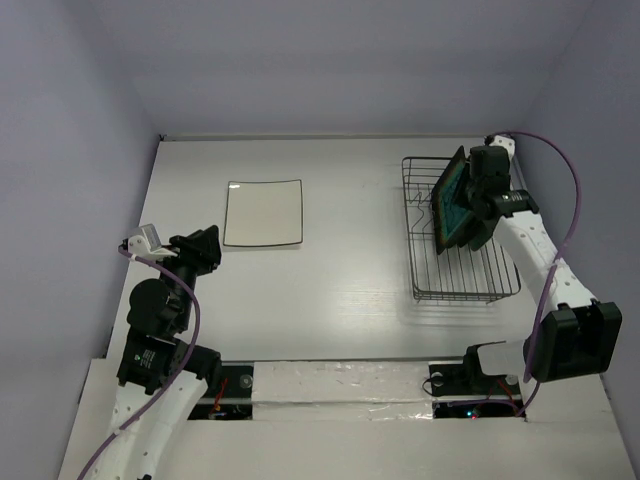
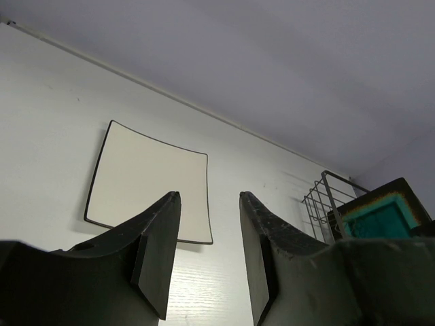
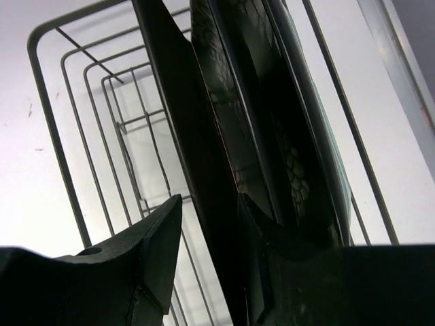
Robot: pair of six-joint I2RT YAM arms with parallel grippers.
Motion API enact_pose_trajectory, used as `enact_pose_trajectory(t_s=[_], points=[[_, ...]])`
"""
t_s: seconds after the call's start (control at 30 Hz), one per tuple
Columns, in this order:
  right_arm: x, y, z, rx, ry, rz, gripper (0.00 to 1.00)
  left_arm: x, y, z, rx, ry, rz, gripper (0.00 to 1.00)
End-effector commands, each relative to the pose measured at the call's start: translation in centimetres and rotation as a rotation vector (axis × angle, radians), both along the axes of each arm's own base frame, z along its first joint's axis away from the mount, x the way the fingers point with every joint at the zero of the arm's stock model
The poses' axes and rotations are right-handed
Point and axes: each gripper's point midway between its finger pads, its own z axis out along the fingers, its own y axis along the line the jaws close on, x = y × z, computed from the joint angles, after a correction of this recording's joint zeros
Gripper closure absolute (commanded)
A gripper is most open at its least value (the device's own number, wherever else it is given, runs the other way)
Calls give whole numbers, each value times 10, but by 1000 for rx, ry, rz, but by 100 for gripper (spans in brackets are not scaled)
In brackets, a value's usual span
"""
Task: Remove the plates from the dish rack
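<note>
Right tool (image 3: 211,198) half-open, straddling dark plate (image 3: 182,102).

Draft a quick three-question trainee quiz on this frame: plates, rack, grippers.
1. True or false: the white square plate lies flat on the table, outside the dish rack.
2. Which arm's fingers straddle an upright dark plate in the rack? A) the left one B) the right one C) both
3. What is between the fingers of the left gripper?

Key:
1. True.
2. B, the right gripper.
3. Nothing. Its jaws are open and it hangs over bare table near the white plate.
</note>
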Motion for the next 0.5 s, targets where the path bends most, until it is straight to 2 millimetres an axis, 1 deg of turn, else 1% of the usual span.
enact_pose_trajectory(t_s=[0.0, 0.03, 0.07, 0.17, 0.23, 0.27, 0.33, 0.37, 0.47], points=[[13, -3, 36, -49, -51, 24, 57, 1, -3, 9, -8, -35, -11, 63], [19, -3, 42, -58, -45, 22, 57, 2, -3, 8, -9, -34, -11, 63], [17, -4, 38, -68, -13, 22, 57, 2, -3, 7, -8, -31, -11, 63], [25, -3, 37, -87, 16, 46, 58, 1, -3, 9, -10, -36, -11, 63], [29, -1, 30, -91, 40, 63, 58, 1, -3, 8, -8, -35, -11, 63], [34, 0, 22, -93, 70, 68, 57, 1, -3, 8, -8, -34, -11, 63], [38, 1, 14, -98, 96, 75, 57, 1, -3, 9, -9, -37, -11, 63], [41, 1, 7, -104, 116, 77, 57, 1, -3, 9, -10, -36, -11, 63], [48, 2, 3, -114, 130, 84, 59, 1, -3, 9, -8, -35, -11, 63]])
